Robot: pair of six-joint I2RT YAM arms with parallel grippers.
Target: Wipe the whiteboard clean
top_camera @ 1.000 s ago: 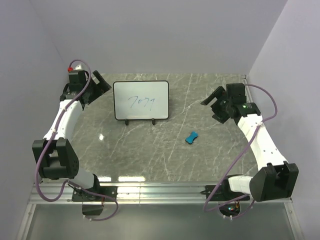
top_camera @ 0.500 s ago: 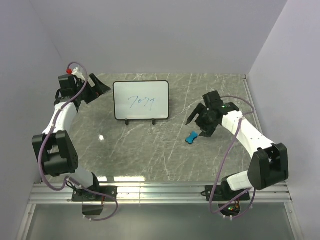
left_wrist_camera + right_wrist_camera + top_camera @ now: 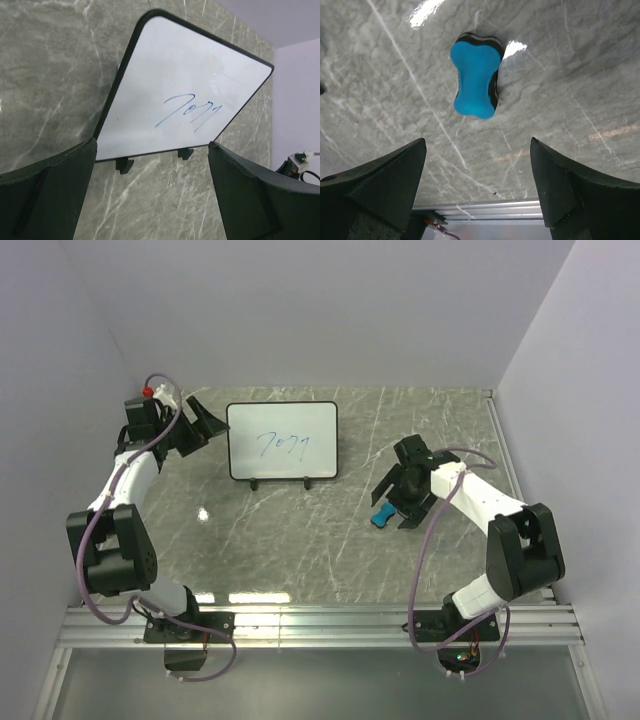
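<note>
Left gripper far left, jaws wide apart, just beside the whiteboard's left edge. Whiteboard stands on its feet at the far middle of the table, blue scribble on its face. Blue eraser lies nearer, to its right. Right gripper hovers over the eraser, jaws apart, empty.

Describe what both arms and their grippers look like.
Both arms, left arm and right arm, have white links with bulky black joints. A lilac cable loops along each. The left gripper and right gripper have dark, wedge-shaped fingers. A small red part tops the left wrist.
</note>
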